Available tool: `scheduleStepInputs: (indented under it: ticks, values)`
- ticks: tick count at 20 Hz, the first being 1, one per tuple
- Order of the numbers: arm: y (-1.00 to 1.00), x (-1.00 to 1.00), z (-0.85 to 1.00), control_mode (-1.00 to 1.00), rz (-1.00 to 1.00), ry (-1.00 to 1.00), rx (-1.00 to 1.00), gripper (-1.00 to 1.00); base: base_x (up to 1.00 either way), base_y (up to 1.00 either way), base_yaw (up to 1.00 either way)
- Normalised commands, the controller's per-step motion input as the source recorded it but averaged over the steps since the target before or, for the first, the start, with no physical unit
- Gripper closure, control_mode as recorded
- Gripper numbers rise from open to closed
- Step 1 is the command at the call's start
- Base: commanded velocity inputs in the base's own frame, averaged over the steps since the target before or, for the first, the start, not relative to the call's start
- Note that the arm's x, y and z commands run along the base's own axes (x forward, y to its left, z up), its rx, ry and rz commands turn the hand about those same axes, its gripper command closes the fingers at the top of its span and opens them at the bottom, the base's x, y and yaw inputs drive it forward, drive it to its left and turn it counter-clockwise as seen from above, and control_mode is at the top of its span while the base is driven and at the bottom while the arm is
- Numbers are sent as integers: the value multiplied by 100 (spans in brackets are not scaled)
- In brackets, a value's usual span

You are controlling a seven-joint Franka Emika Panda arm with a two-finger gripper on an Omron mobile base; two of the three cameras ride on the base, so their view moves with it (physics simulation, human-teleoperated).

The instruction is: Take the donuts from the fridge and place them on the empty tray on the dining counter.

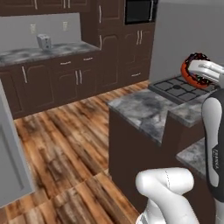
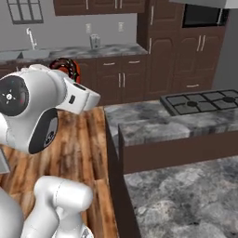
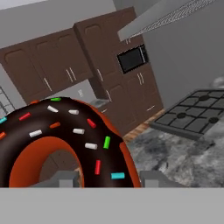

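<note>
My gripper [image 1: 197, 70] is shut on a reddish-orange donut [image 1: 191, 75] with dark chocolate icing and coloured sprinkles, held high in the air. From the right base the donut [image 2: 64, 66] peeks out behind the arm's wrist. Seen from the hand, the donut [image 3: 65, 131] looms large at lower left, between the two grey fingertips [image 3: 151, 179] of the gripper [image 3: 107, 180]. Below and ahead lies a grey marbled countertop [image 1: 140, 109] on a dark brown base, seemingly the dining counter [image 2: 186, 200]. The tray is out of view. A light-grey slab [image 1: 11, 157] at the left edge may be the fridge.
A black cooktop [image 1: 181, 87] sits in the marbled counter under a grey hood wall [image 1: 188, 35]. Dark wood cabinets [image 1: 74, 78] and a rear counter with a small toaster [image 1: 44, 41] line the back. A built-in microwave [image 1: 139, 11] is up high. Wood floor [image 1: 65, 148] lies open at left.
</note>
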Motion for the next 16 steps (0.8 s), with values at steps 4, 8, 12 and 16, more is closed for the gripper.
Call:
scheduleStepInputs:
  ticks: [4,8,12,16]
  values:
    - [0,0,0,100,0,0,0,100,-92,-96,-28]
    - [0,0,0,100,0,0,0,100,-100,55,-1]
    - [0,0,0,100,0,0,0,100,-100,100,-1]
    - [0,0,0,100,0,0,0,100,-100,27,-19]
